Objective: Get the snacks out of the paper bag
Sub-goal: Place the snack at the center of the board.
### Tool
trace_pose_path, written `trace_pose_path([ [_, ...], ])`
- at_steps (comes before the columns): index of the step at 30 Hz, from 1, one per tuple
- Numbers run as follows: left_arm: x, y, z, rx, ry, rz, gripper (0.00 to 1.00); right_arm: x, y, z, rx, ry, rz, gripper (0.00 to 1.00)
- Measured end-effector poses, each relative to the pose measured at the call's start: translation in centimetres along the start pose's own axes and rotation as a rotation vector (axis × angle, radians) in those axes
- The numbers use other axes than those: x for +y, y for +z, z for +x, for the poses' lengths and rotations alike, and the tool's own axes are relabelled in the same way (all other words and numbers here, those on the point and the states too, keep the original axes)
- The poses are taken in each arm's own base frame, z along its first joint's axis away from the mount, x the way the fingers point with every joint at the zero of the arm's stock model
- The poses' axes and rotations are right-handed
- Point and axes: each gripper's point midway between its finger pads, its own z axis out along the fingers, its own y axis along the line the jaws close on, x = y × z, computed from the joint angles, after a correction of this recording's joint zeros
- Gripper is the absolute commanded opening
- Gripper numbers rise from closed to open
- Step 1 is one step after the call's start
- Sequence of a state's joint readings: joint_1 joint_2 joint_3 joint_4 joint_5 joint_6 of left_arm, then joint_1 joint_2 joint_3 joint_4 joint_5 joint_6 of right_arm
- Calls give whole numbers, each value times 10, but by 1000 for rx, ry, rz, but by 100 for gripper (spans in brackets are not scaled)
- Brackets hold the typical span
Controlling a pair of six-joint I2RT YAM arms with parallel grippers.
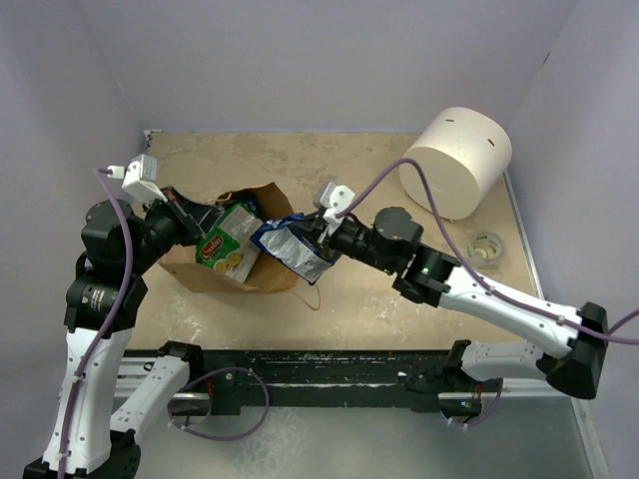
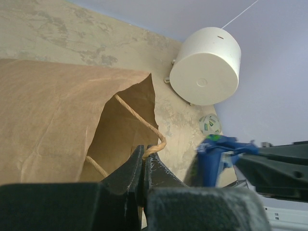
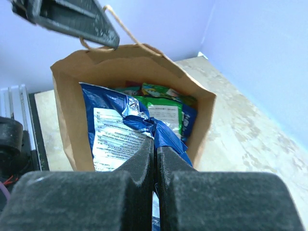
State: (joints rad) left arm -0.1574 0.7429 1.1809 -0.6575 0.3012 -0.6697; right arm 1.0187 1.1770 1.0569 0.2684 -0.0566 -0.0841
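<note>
Right gripper (image 3: 155, 144) has its fingers pressed together on a crumpled corner of the blue-and-white packet (image 3: 115, 137), which sits partly in the mouth of the brown paper bag (image 3: 65, 110). Behind that packet, green packets (image 3: 163, 113) lie deeper inside the bag. At the bag's far rim the left gripper (image 2: 143, 153) is clamped tight on a tan loop handle (image 2: 144, 120). Farther off, at the table's (image 1: 349, 160) far right, stand a big white cylinder (image 1: 457, 160) and a tape roll (image 1: 486, 246).

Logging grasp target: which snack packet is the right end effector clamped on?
The blue-and-white packet, pinched by the right end effector at the paper bag mouth; the green packets sit ungripped inside.
</note>
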Motion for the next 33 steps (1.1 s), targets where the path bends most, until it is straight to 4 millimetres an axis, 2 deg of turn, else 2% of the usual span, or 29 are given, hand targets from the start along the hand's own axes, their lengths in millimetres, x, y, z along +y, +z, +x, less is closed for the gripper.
trace_pose_path([
  [4, 3, 2, 4, 7, -3, -5, 0, -25, -32, -26, -20, 47, 145, 0],
  [7, 3, 1, 3, 3, -2, -3, 0, -59, -54, -39, -23, 96, 351, 0],
  [9, 2, 0, 3, 3, -1, -1, 0, -88, -69, -40, -15, 129, 513, 0],
  [11, 2, 0, 3, 4, -1, 1, 0, -115, -83, -29, 17, 165, 651, 0],
  [12, 1, 0, 3, 3, -1, 4, 0, -122, -87, -18, 48, 193, 690, 0],
  [13, 1, -1, 3, 3, 0, 6, 0, -145, -97, -7, 73, 208, 769, 0],
  [15, 0, 0, 4, 7, -1, 8, 0, -169, -104, 23, 142, 264, 847, 0],
  [17, 0, 1, 5, 13, -2, 12, 0, -179, -103, 53, 210, 312, 864, 0],
  [19, 0, 2, 5, 19, -2, 17, 0, -175, -94, 91, 307, 371, 828, 0],
  [22, -1, 4, 6, 31, -3, 23, 0, -152, -72, 141, 441, 467, 719, 0],
  [25, -2, 5, 7, 37, -3, 31, 0, -133, -57, 181, 546, 559, 643, 0],
  [27, -3, 5, 8, 45, -2, 35, 0, -129, -52, 206, 610, 611, 623, 0],
  [29, -3, 6, 9, 50, 0, 39, 0, -135, -52, 229, 666, 642, 635, 1],
  [31, -4, 6, 10, 56, 3, 46, 0, -146, -56, 250, 713, 656, 672, 25],
  [33, -7, 7, 9, 58, 6, 56, 0, -162, -67, 272, 765, 658, 735, 42],
])
